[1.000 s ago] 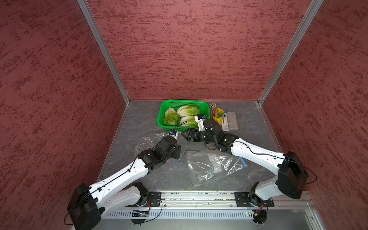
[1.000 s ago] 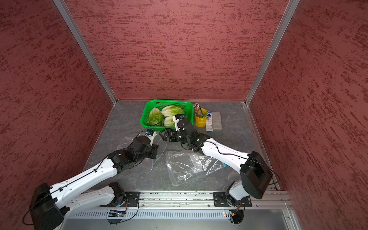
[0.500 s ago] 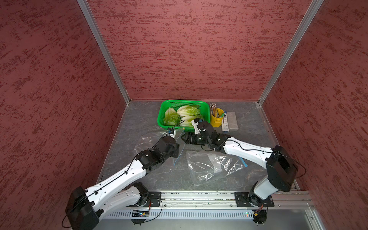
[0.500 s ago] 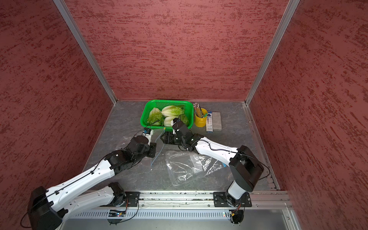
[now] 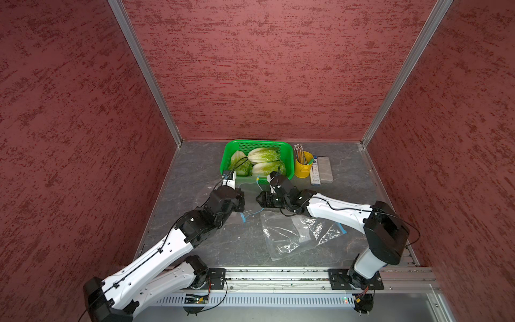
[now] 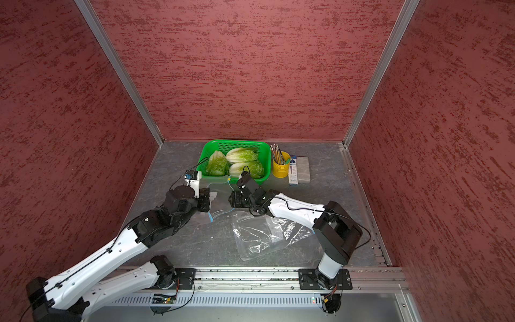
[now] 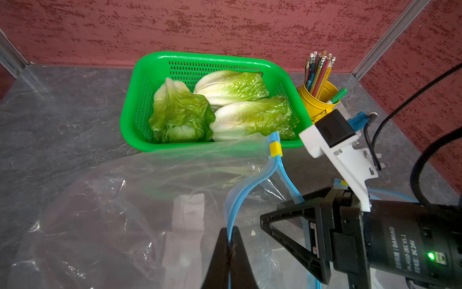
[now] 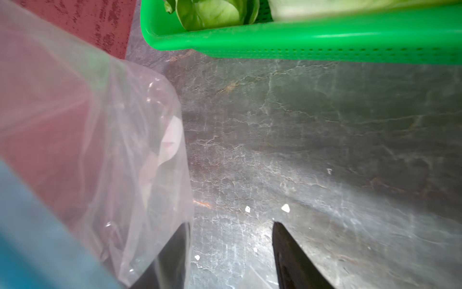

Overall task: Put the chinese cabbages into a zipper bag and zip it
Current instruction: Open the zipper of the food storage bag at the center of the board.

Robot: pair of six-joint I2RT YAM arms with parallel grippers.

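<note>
Now three crinkly pale-green cabbages (image 7: 235,87); left claw (image 7: 229,231) tight on bag (image 7: 120,200), right claw (image 8: 230,223) agape.

The whole worktop (image 5: 195,178) is taken in from high above its near edge in both top views, facing the far edge and the green basket (image 5: 257,143) there. From the left wrist, that basket is faced low and close over the left hand (image 7: 228,234). From the right wrist, the worktop is seen from very near past the right hand (image 8: 228,225); the basket's near wall and the zipper bag (image 8: 112,150) are shared by both wrist views.
</note>
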